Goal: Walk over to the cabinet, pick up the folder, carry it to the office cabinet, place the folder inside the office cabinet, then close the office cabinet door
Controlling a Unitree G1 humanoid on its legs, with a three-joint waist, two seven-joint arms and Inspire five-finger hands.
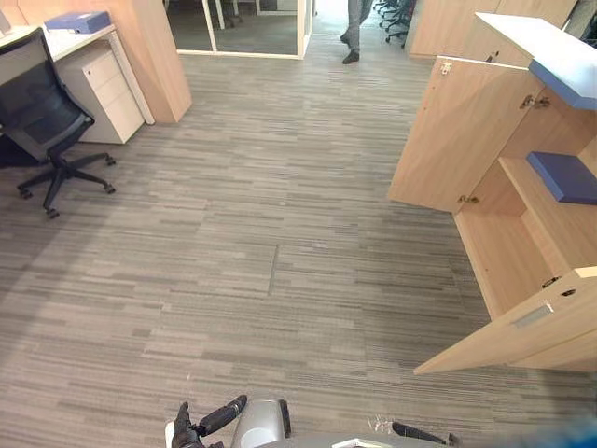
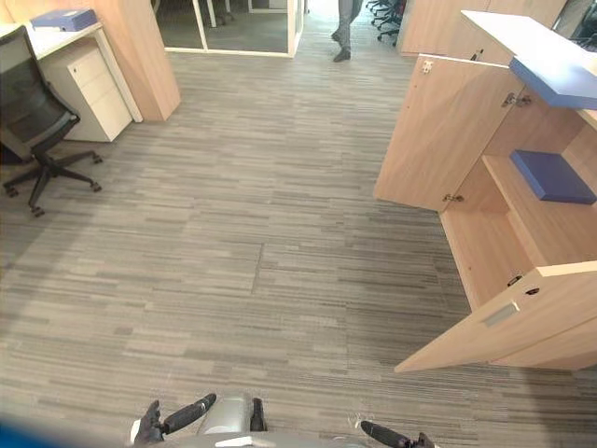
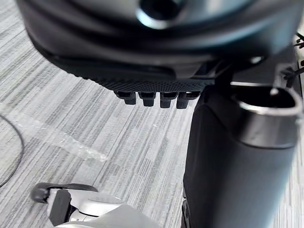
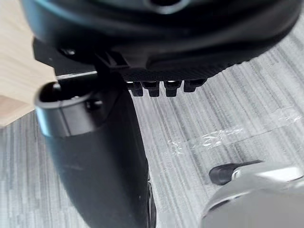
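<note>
A blue folder point(image 1: 77, 21) lies on the white desk point(image 1: 65, 39) at the far left. The wooden office cabinet point(image 1: 522, 243) stands at the right with both doors swung open. Another blue folder point(image 1: 562, 177) lies flat on its inner shelf, and a third blue one point(image 1: 564, 82) rests on its top. My left hand point(image 1: 201, 422) hangs low at the bottom edge, fingers point(image 3: 154, 97) relaxed and empty. My right hand point(image 1: 420, 434) also hangs low, with its fingers point(image 4: 166, 87) straight over the carpet and nothing in them.
A black office chair point(image 1: 42, 112) and a white drawer unit point(image 1: 107, 93) stand by the desk. The cabinet's far door point(image 1: 457, 140) and near door point(image 1: 522, 327) jut out over the carpet. A person point(image 1: 354, 33) walks at the far end near glass partitions.
</note>
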